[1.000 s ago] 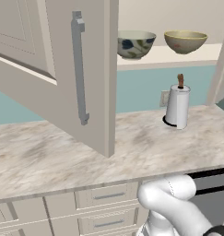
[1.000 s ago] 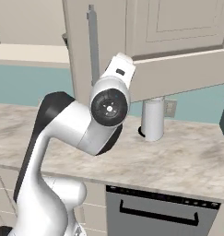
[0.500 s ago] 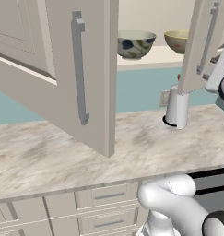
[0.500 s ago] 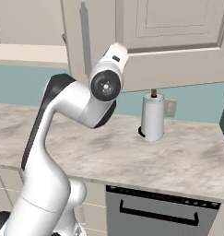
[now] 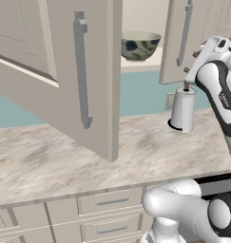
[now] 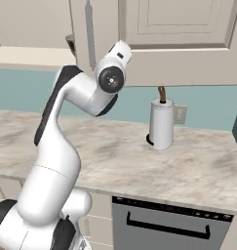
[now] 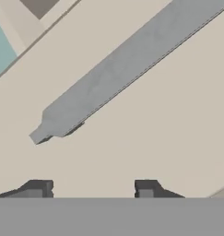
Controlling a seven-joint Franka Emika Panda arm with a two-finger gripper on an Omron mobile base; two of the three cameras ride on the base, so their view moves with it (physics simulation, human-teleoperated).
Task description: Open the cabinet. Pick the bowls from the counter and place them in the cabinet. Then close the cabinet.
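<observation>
The cabinet's left door (image 5: 50,57) stands wide open over the counter (image 5: 45,163), its long grey bar handle (image 5: 81,71) facing me. The greyish-white bowl with blue marks (image 5: 139,45) sits on the cabinet shelf. The right door (image 5: 181,40) is swung partway across the opening, and the tan-yellow bowl is hidden behind it. My hand presses close against this door. In the hand view the gripper (image 7: 92,190) is open, its fingertips (image 7: 37,188) apart just below the door's grey bar handle (image 7: 127,64), with nothing between them.
A white paper-towel roll on a dark holder (image 5: 183,110) stands on the counter under the right door, near a wall socket. Beige drawers (image 5: 110,204) run below the counter's front edge. A dishwasher front (image 6: 164,227) sits lower right in the right base view.
The right door has swung further across the opening, covering the tan-yellow bowl. My arm has moved along with the door, toward the cabinet.
</observation>
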